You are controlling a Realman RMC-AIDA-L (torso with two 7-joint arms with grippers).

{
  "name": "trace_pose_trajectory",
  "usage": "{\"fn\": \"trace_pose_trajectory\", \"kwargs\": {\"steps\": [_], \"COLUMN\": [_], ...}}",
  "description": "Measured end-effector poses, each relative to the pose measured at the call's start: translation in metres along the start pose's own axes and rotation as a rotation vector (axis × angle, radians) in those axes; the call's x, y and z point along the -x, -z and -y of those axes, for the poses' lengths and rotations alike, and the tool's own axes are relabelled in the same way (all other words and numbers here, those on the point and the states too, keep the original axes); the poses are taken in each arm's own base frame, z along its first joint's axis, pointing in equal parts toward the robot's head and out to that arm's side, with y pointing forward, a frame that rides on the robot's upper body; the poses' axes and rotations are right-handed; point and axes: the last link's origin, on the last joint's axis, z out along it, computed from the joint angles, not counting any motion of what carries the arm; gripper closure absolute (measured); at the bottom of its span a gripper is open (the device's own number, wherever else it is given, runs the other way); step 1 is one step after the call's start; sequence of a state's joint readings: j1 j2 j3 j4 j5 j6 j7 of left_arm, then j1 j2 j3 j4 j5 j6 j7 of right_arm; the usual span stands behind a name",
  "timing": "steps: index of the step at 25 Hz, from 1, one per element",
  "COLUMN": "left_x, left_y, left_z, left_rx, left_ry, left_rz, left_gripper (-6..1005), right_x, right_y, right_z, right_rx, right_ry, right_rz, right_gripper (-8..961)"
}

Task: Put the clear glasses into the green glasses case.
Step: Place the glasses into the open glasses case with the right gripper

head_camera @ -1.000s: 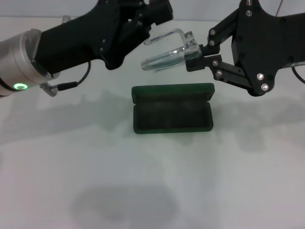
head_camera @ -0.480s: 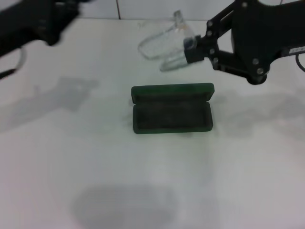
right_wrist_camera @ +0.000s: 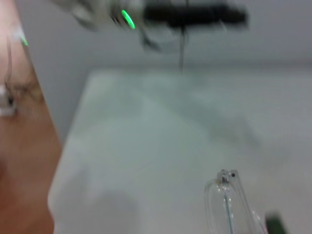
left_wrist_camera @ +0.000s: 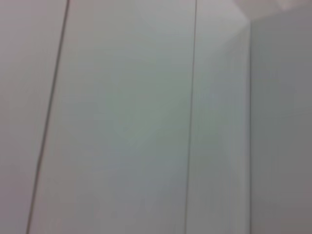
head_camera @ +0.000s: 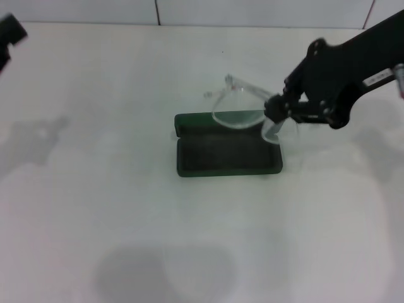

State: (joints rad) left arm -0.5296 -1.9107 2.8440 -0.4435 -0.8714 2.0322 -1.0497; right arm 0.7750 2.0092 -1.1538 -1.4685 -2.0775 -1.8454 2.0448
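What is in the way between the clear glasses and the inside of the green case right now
Nothing visible. The right gripper holds the clear glasses high above the open green glasses case, whose lined tray lies bare beneath them.

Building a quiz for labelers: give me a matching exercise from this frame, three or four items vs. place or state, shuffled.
Column 1:
1. clear glasses
2. green glasses case
3. right gripper
4. left gripper

Column 2:
A. lying open on the table
B. at the far left edge, away from the work
C. held over the case's far edge
D. shut on the glasses

Pairs: 1-C, 2-A, 3-D, 4-B
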Motion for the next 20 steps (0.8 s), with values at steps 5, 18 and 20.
{"fn": "trace_pose_trajectory", "kwargs": {"steps": [5,18,20], "left_x": [0.021,0.042,0.045], "left_y": [-0.003,-0.002,-0.002], "left_z": [-0.016,-0.035,-0.037], "left_rx": [0.049,0.092,0.098], "left_ry": [0.016,0.036,0.042], "left_rz": [0.067,0.126,0.133], "left_gripper": [946,945,945], "right_x": [0.009,0.009,0.006], "right_y": [-0.019,-0.065,-0.074], "right_z": [0.011,0.027,0.028], "right_rx": [0.064,0.075,0.077], "right_ry": [-0.125,-0.060,-0.027], "right_rz": [-0.195,-0.513,-0.527], "right_gripper": [890,889,889]}}
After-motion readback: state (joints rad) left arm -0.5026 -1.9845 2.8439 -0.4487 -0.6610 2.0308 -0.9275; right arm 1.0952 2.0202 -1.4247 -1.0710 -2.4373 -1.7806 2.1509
